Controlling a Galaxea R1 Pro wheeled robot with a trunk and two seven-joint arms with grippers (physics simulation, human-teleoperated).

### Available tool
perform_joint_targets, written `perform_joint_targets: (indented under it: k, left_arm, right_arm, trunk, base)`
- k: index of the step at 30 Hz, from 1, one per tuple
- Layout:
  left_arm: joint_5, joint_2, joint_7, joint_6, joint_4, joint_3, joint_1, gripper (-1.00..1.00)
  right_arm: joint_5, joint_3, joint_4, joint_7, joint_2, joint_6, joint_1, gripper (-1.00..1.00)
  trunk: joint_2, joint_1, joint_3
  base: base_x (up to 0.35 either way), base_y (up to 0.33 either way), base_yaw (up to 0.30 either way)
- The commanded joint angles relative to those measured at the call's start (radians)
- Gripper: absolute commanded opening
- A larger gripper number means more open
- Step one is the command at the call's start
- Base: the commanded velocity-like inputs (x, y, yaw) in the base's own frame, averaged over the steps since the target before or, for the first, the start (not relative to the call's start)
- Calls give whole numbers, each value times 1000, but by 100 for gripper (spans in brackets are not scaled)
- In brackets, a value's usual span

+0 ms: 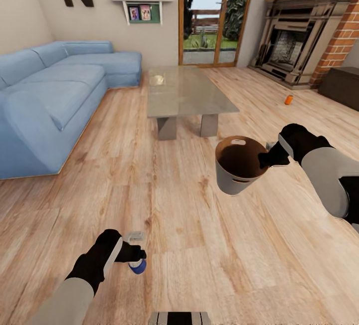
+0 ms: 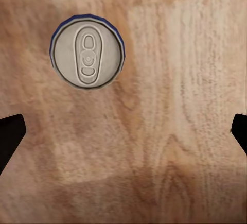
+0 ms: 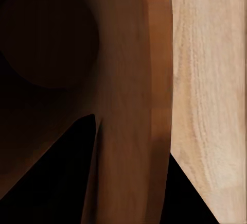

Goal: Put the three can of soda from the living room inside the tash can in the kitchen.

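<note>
Left gripper [image 2: 123,131]: spread wide, empty, pointing down at the floor [image 2: 180,80].
Blue can [image 2: 87,50]: upright on the floor, lid facing the gripper, offset to one side of the finger gap, not yet between the fingers.
Right gripper [image 1: 273,158]: pinching the bin [image 1: 239,165] rim, bin held off the floor.
Orange can [image 1: 288,99]: far, near the fireplace [image 1: 294,41].

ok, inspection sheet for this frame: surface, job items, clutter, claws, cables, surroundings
Surface: wood plank floor, bare where visible.
Job's things: blue can upright on floor; orange can on floor near fireplace; grey bin held off the floor, nothing seen inside.
Clutter: small pale object on coffee table, unclear what.
Claws: left claw open above the blue can; right claw clamped on bin rim.
Cables: nothing seen.
Surroundings: blue sofa, glass door, letter N on wall.
</note>
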Motion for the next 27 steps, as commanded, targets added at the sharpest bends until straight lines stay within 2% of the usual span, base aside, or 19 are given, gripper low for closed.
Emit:
perform_joint_targets:
  k: [1,5,13,19,27]
  left_arm:
    - [0,0,0,0,0,0,0,100]
    - [-1,0,2,-21,0,0,0,100]
    - [0,1,37,-41,-30,0,1,100]
    - [0,2,39,-41,-44,1,1,100]
    - [0,2,38,-40,-46,1,1,100]
  right_arm:
    - [-28,-7,5,2,0,4,-6,-100]
    - [-10,11,31,2,-1,4,-36,-100]
    - [10,22,39,2,0,4,-47,-100]
    - [13,27,39,2,-1,4,-48,-100]
    - [14,29,39,2,-1,4,-48,-100]
  trunk:
    - [0,0,-6]
    - [-1,2,-27]
    - [-1,2,-34]
    - [-1,2,-38]
    - [-1,2,-50]
  base:
    - [0,0,0]
    - [0,0,0]
    - [17,0,0]
    - [176,0,0]
    - [30,0,0]
